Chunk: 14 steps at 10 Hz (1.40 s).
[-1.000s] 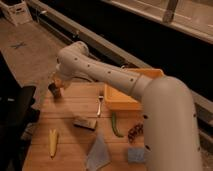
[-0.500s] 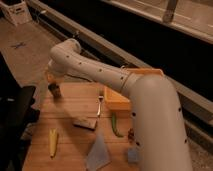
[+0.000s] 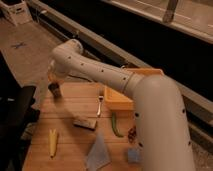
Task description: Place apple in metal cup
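I have the gripper point(image 3: 54, 80) at the far left of the desk point(image 3: 70, 125), directly above the metal cup point(image 3: 55, 90) — well clear of its rim. The fingers are pressed together, and something pale orange shows between them; I take it for the apple point(image 3: 52, 77), though the arm hides most of it. The drop looks straight down.

Arm point(image 3: 125, 85): off-white with small dark dots. Gripper point(image 3: 53, 79), left of centre: pale. Metal cup point(image 3: 55, 90): dark grey. Table point(image 3: 70, 125): light wood planks. Corn cob point(image 3: 52, 142), lower left: yellow. Tray point(image 3: 117, 100), centre: orange-yellow. Cloth point(image 3: 98, 152), bottom: grey-blue. Pepper point(image 3: 116, 125): green.
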Motion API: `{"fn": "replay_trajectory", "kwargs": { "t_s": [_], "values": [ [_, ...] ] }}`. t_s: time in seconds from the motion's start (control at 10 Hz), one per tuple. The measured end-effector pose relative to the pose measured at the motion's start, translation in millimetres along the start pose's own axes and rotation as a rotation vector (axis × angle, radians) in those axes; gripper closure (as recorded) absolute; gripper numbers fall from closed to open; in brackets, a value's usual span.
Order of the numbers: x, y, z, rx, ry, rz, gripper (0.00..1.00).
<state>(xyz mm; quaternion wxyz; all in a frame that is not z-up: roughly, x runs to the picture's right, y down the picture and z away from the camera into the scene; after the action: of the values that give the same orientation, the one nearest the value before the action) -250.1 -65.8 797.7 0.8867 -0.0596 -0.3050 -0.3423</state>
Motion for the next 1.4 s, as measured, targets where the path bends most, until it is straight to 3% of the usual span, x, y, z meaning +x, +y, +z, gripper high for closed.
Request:
{"fn": "replay_trajectory", "kwargs": {
  "t_s": [0.2, 0.5, 1.0, 1.4],
  "values": [
    [22, 9, 12, 0.012, -0.005, 0.05, 1.0],
    [38, 0, 39, 0.054, -0.04, 0.093, 1.0],
    [18, -41, 80, 0.099, -0.124, 0.055, 1.0],
    [7, -37, 113, 0.088, -0.199, 0.076, 1.0]
  ]
}}
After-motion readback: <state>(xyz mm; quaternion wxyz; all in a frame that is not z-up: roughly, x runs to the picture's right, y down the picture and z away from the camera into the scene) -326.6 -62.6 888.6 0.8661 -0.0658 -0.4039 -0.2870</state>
